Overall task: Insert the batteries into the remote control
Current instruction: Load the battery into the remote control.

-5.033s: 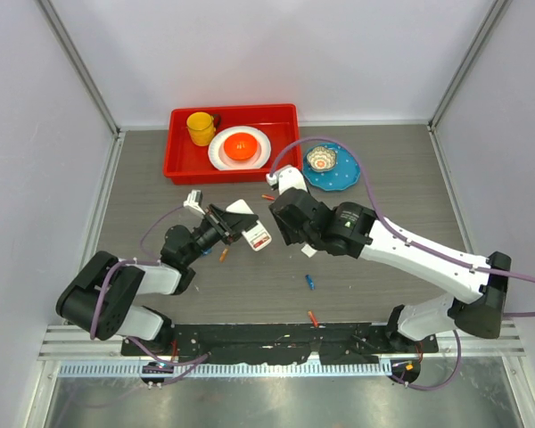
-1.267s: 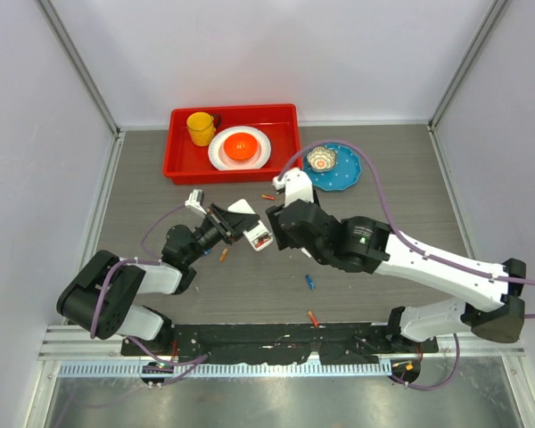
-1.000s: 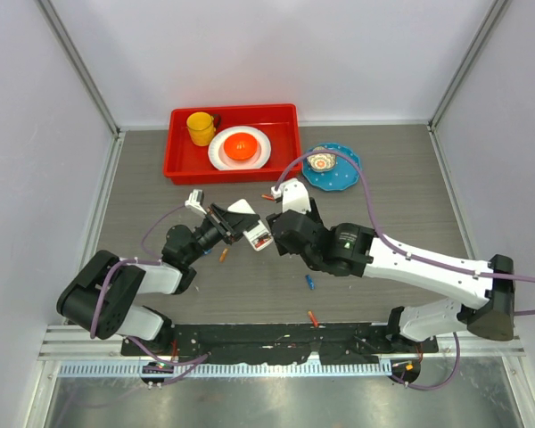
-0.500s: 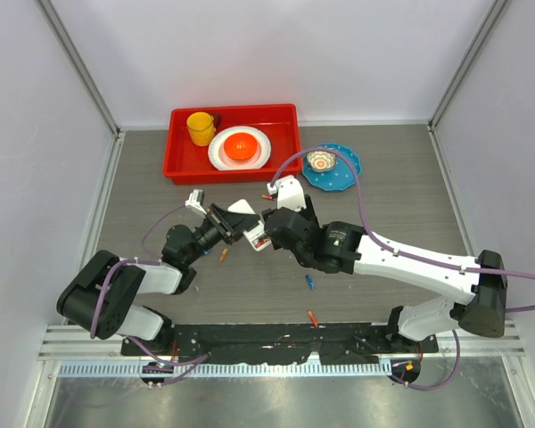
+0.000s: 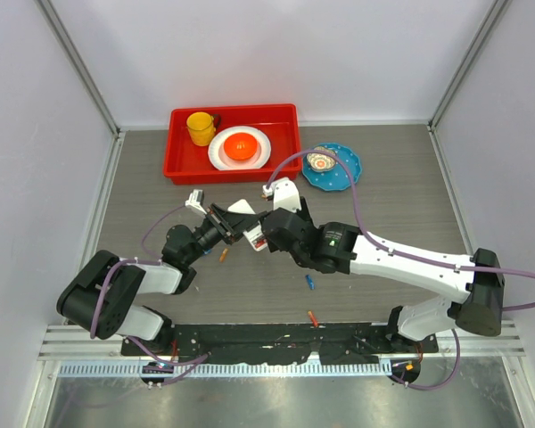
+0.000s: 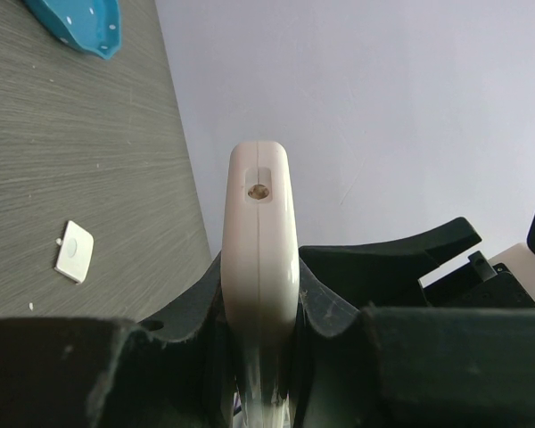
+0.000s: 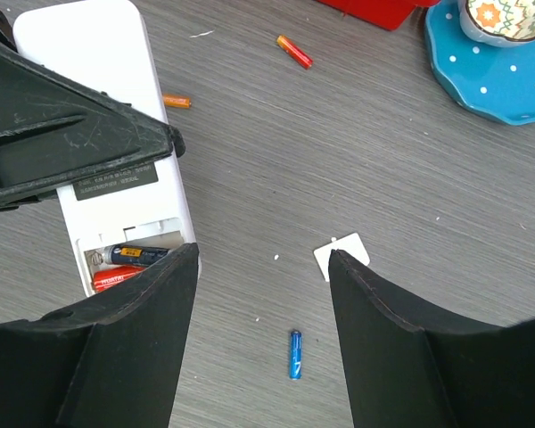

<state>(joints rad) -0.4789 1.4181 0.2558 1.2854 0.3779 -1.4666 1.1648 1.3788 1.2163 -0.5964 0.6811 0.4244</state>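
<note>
At the overhead view's centre-left, the left gripper is clenched on the broad faces of the flat white plastic remote control. Its rear bay is open, with two small cylindrical batteries inside, one dark and one red. Just right of it, the right gripper hangs spread and empty. Its near finger could knock those cells askew or lever the remote out of its grip. The square white plastic cover lies apart, further right.
</note>
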